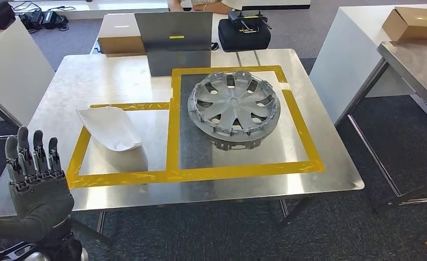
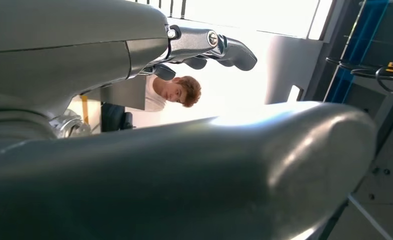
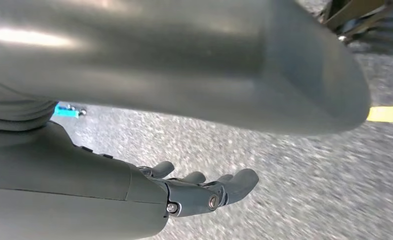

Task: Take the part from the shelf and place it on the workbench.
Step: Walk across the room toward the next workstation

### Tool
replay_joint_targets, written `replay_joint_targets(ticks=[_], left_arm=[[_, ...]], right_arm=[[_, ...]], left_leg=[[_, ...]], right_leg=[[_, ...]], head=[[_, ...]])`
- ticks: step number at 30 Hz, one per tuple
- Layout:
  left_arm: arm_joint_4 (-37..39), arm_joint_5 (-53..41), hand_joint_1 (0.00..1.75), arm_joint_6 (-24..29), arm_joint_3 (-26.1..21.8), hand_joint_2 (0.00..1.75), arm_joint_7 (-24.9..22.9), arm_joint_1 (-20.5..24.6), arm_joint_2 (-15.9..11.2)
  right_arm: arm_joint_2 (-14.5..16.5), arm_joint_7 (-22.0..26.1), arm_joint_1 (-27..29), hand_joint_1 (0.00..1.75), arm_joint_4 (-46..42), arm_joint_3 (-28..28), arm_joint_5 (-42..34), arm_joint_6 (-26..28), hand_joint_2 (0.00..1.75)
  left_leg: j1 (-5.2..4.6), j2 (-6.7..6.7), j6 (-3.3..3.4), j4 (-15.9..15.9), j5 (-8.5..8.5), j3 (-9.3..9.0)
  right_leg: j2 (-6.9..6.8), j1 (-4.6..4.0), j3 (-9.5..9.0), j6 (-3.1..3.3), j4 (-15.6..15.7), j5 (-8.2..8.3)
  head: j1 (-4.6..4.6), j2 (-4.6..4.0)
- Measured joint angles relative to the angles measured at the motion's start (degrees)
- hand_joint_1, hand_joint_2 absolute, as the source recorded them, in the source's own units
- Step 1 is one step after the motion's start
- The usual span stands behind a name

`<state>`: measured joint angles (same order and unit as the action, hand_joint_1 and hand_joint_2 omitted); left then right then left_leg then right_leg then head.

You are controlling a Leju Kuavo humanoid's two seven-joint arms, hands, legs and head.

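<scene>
Fingers of the left hand (image 1: 35, 179) stand straight and spread, palm raised at the near left corner of the worktop (image 1: 92, 81), holding nothing. The right hand (image 3: 199, 192) hangs over grey floor with its fingers (image 3: 242, 181) loosely extended and nothing in them.

Two parts lie on the worktop. One white curved shell part (image 1: 111, 128) sits in the left taped bay, its long axis running from far left to near right, just beyond and to the right of the left hand, apart from it. One silver wheel cover (image 1: 234, 107) lies flat in the larger right bay, well apart from both hands. Yellow tape (image 1: 172, 130) frames the two bays.

Judging by how things lie, the white part already rests on the worktop, so the placing looks done; which of the two parts the task means I cannot tell. The shelf itself I cannot make out with certainty. The left hand is the nearer to both parts.

Beyond the far edge: one grey panel (image 1: 173, 41) standing upright, one cardboard box (image 1: 119, 35) to its left, one black case (image 1: 244, 33) to its right, and a person (image 2: 177, 92) seated behind. A second cardboard box (image 1: 415, 23) sits on a table at far right.
</scene>
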<state>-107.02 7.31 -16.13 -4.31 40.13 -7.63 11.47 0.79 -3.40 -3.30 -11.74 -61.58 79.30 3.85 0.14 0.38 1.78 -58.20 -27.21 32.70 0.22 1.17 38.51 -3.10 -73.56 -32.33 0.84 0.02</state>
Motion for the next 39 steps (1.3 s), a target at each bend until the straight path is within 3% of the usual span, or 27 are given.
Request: replay_joint_targets(ticks=[1,3,5,7,8,10,12,13,14,15,16,17,19,20,22,23,24,25,27,28,29,30,32,34,35,37,39], left_arm=[[0.0,0.0,0.0,0.0,0.0,0.0,0.0,0.0,0.0],[0.0,0.0,0.0,0.0,0.0,0.0,0.0,0.1,0.0],[0.2,-0.2,0.0,0.0,0.1,0.0,0.0,0.3,0.0],[0.4,-0.5,0.0,0.1,0.3,0.0,0.0,0.6,0.0],[0.6,-0.6,0.0,0.2,0.4,0.0,0.0,0.7,0.0],[0.9,-0.7,0.0,0.3,0.4,0.0,0.0,0.8,-0.1],[1.4,-0.7,0.0,0.4,0.5,0.0,0.0,0.8,-0.1],[1.7,-0.7,0.0,0.4,0.5,0.0,0.0,0.8,-0.2],[2.1,-0.7,0.0,0.5,0.5,0.0,0.0,0.9,-0.2],[2.4,-0.7,0.0,0.5,0.6,0.0,0.0,0.9,-0.2],[2.8,-0.7,0.0,0.5,0.6,0.0,0.0,0.9,-0.2],[3.2,-0.7,0.0,0.5,0.6,0.0,0.0,1.0,-0.3],[4.0,-0.8,0.0,0.5,0.6,0.0,0.0,1.0,-0.3],[4.4,-1.0,0.0,0.6,0.6,0.0,0.0,1.0,-0.3],[5.6,-1.5,0.0,0.8,0.5,0.0,0.0,0.9,-0.4],[6.4,-1.9,0.0,0.9,0.4,0.0,0.0,1.0,-0.5],[7.2,-2.4,0.0,1.0,0.4,0.0,0.0,1.0,-0.6],[8.1,-2.7,0.0,1.1,0.3,0.0,0.0,1.0,-0.7],[10.6,-3.2,0.0,1.0,0.1,0.0,0.0,1.1,-1.0],[12.2,-3.4,0.0,0.8,0.0,0.0,0.0,1.1,-1.3],[14.0,-3.6,0.0,0.7,-0.1,0.0,0.0,1.1,-1.6],[15.5,-3.8,0.0,0.6,-0.1,0.0,0.0,1.1,-1.8],[17.9,-4.1,0.0,0.5,-0.3,0.0,0.0,1.1,-2.2],[19.8,-4.5,0.0,0.4,-0.3,0.0,0.0,1.4,-2.5],[20.9,-4.9,0.0,0.4,-0.4,0.0,0.0,1.6,-2.7],[24.3,-6.4,0.0,1.0,-0.4,0.0,0.0,2.2,-3.2],[29.2,-8.4,0.0,2.7,-0.5,0.0,0.0,3.0,-4.1]], right_arm=[[0.0,0.0,0.0,0.0,0.0,0.0,0.0,0.0,0.0],[-0.1,0.0,-0.2,0.0,0.0,0.0,0.0,0.2,0.0],[-0.2,0.0,-0.3,0.0,0.0,0.0,-0.1,0.3,0.0],[-0.2,0.0,-0.3,0.0,0.0,-0.1,-0.1,0.4,0.0],[-0.2,0.0,-0.3,0.0,0.0,-0.1,-0.1,0.4,0.0],[-0.2,0.0,-0.4,0.0,0.0,-0.1,0.0,0.3,0.0],[-0.2,0.2,-0.4,0.0,0.0,-0.1,0.2,0.3,0.0],[-0.2,0.3,-0.3,0.0,0.0,-0.1,0.3,0.3,0.0],[-0.2,0.5,-0.3,0.0,0.0,-0.1,0.4,0.3,0.0],[-0.2,0.8,-0.3,0.0,0.0,-0.1,0.4,0.3,0.0],[-0.2,1.0,-0.3,0.0,0.0,-0.1,0.5,0.3,0.0],[-0.2,1.3,-0.4,0.0,0.0,-0.1,0.5,0.3,0.0],[-0.3,1.5,-0.4,0.0,-0.1,-0.1,0.7,0.3,0.0],[-0.4,1.5,-0.4,0.0,-0.1,-0.1,0.8,0.2,0.0],[-0.4,1.5,-0.3,0.0,-0.1,-0.1,1.0,0.1,0.0],[-0.5,1.6,-0.3,0.0,-0.1,-0.1,1.1,0.0,0.0],[-0.5,1.9,-0.2,0.0,-0.1,-0.1,1.2,0.0,0.0],[-0.5,2.2,-0.1,0.0,-0.1,-0.1,1.3,-0.1,0.0],[-0.5,3.1,-0.1,0.0,-0.1,-0.1,1.4,-0.1,0.0],[-0.5,3.5,-0.2,0.0,-0.1,-0.1,1.4,-0.1,0.0],[-0.5,4.0,-0.2,0.0,-0.1,-0.1,1.5,-0.1,0.0],[-0.5,4.3,-0.2,0.0,-0.1,-0.1,1.5,-0.1,0.0],[-0.5,4.7,-0.3,0.0,-0.1,-0.1,1.5,-0.2,0.0],[-0.6,4.8,-0.5,0.0,-0.1,-0.1,1.5,-0.2,0.0],[-0.7,4.9,-0.6,0.0,-0.1,-0.1,1.5,-0.2,0.0],[-0.7,5.0,-0.7,0.0,-0.1,-0.1,1.6,-0.2,0.0],[-0.6,4.7,-0.7,0.0,-0.1,-0.1,1.7,-0.3,0.0]], left_leg=[[0.0,0.01,-0.14,-0.3,0.45,0.78],[-0.1,0.05,-0.62,-0.8,1.16,1.91],[-0.12,0.12,-1.33,-1.0,1.93,2.31],[-0.03,0.11,-2.1,-0.8,2.6,2.51],[0.01,0.05,-2.44,-1.2,1.96,2.88],[0.15,-0.06,-2.98,-4.9,-2.37,4.32],[0.24,-0.1,-3.39,-11.7,-7.5,5.94],[0.29,-0.1,-3.54,-14.5,-8.35,6.18],[0.34,-0.1,-3.63,-15.9,-7.84,5.71],[0.41,-0.1,-3.67,-15.4,-6.31,4.31],[0.5,-0.1,-3.66,-12.9,-4.6,1.89],[0.58,-0.11,-3.61,-8.9,-4.0,-1.11],[0.48,-0.24,-3.04,-1.5,-4.78,-6.05],[0.33,-0.32,-2.58,0.3,-5.46,-6.99],[0.16,-0.33,-1.4,0.7,-4.94,-6.49],[0.15,-0.24,-0.8,0.7,-4.39,-5.94],[0.21,-0.14,-0.27,0.7,-3.73,-5.25],[0.26,-0.05,0.13,0.8,-3.0,-4.41],[0.1,-0.02,0.46,0.7,-1.57,-2.62],[-0.02,-0.01,0.5,0.6,-0.86,-1.71],[-0.13,0.01,0.49,0.5,-0.18,-0.79],[-0.23,0.03,0.46,0.3,0.44,0.1],[-0.39,0.05,0.3,-0.2,1.49,1.67],[-0.54,0.07,-0.13,-0.5,2.43,2.61],[-0.52,0.09,-0.45,-0.4,2.92,2.8],[-0.47,0.11,-1.2,0.0,3.96,2.95],[-0.39,-0.07,-1.87,-0.8,2.86,3.6]], right_leg=[[0.0,-0.03,-2.86,0.16,3.2,1.39],[0.02,-0.3,-8.74,0.86,11.4,1.58],[0.04,-0.73,-11.04,1.77,15.6,0.58],[-0.07,-0.72,-10.39,2.69,16.1,1.43],[-0.16,-0.62,-9.9,3.17,16.3,2.09],[-0.34,-0.4,-8.59,3.82,16.6,3.47],[-0.39,-0.41,-6.97,3.95,16.5,4.73],[-0.43,-0.41,-6.07,3.89,16.5,5.39],[-0.48,-0.4,-5.15,3.78,16.4,6.03],[-0.52,-0.38,-4.21,3.62,16.2,6.66],[-0.54,-0.34,-3.4,3.41,16.0,7.23],[-0.54,-0.35,-2.73,3.13,15.8,7.73],[-0.47,-0.44,-2.05,2.46,15.4,8.64],[-0.44,-0.48,-1.94,2.09,15.3,9.14],[-0.37,-0.31,-1.83,1.29,15.5,10.05],[-0.33,-0.19,-1.52,0.96,15.2,9.59],[-0.29,-0.11,-0.96,0.71,14.1,8.04],[-0.25,-0.08,-0.15,0.53,11.8,5.46],[-0.24,-0.18,1.67,0.3,4.7,-0.35],[-0.24,-0.23,2.15,0.28,1.4,-1.74],[-0.25,-0.28,1.89,0.34,-0.5,-1.68],[-0.24,-0.35,0.71,0.53,-0.5,-0.5],[-0.22,-0.63,-4.56,1.28,5.4,2.04],[-0.21,-1.11,-9.96,2.18,13.5,1.66],[-0.22,-1.35,-11.33,2.54,15.9,1.06],[-0.28,-1.54,-11.3,3.08,16.9,1.54],[-0.47,-1.25,-10.31,3.79,17.5,2.98]], head=[[-0.01,0.0],[0.03,-0.01],[0.01,-0.01],[-0.08,0.0],[-0.02,0.0],[0.21,0.0],[0.42,-0.01],[0.43,-0.01],[0.43,-0.01],[0.43,-0.01],[0.44,-0.01],[0.45,-0.01],[0.4,0.0],[0.39,0.0],[0.42,0.0],[0.42,0.0],[0.35,0.0],[0.25,0.0],[0.02,0.0],[-0.03,0.0],[-0.04,0.0],[-0.04,0.0],[-0.04,0.0],[-0.02,0.0],[-0.07,0.0],[-0.21,0.0],[-0.24,0.0]])
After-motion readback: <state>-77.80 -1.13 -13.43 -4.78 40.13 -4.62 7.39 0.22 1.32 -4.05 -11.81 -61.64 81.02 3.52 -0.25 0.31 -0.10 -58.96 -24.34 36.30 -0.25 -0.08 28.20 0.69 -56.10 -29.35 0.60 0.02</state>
